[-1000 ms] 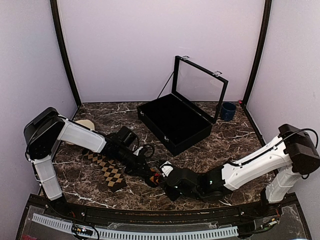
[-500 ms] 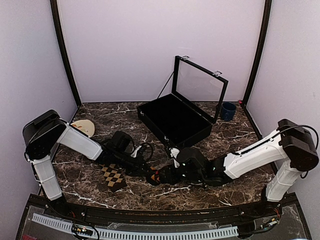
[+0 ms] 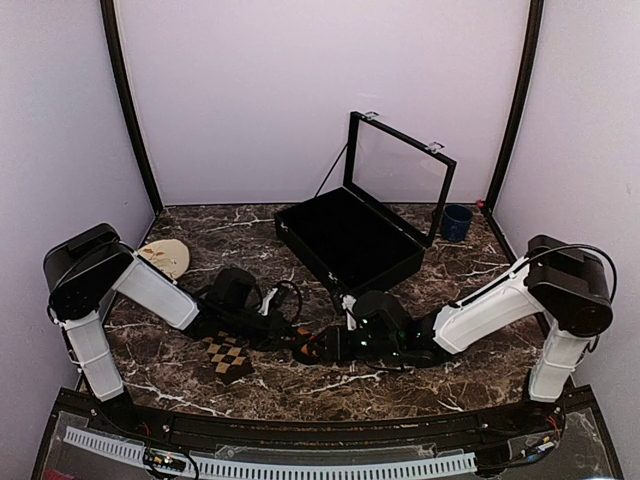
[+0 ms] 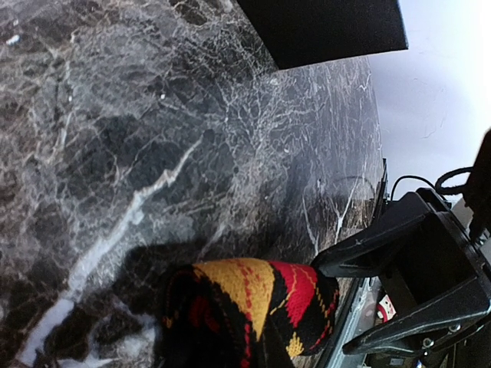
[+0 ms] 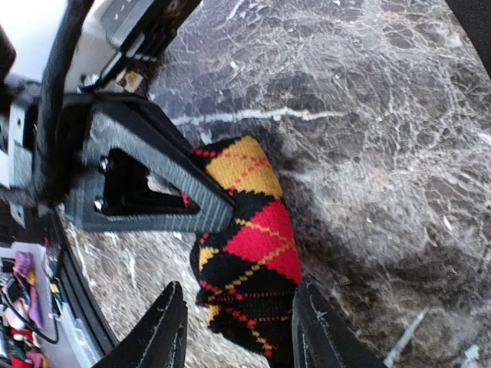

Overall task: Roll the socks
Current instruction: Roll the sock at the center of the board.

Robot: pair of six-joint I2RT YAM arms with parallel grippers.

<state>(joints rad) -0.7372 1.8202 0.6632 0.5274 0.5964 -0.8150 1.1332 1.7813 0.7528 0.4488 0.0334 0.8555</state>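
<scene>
The red-and-orange argyle sock (image 3: 308,349) lies as a small rolled bundle on the marble near the table's front middle. My left gripper (image 3: 289,338) is shut on one end of it; its grey finger (image 5: 146,184) shows pressed against the roll (image 5: 249,245). In the left wrist view the roll (image 4: 245,310) fills the bottom edge and my own fingers are hidden. My right gripper (image 5: 236,285) is open and straddles the roll's other end, with a gap on one side. The tan-diamond sock (image 3: 227,355) lies flat, partly under my left arm.
An open black case (image 3: 350,245) with its lid raised stands behind the middle. A blue cup (image 3: 457,222) sits at the back right. A pale round object (image 3: 165,257) lies at the left. The table's front rail (image 3: 300,465) runs close by.
My right arm swung away from the front edge and its gripper came round the roll's end, opening slightly. My left arm swung a little toward the front, covering more of the tan sock.
</scene>
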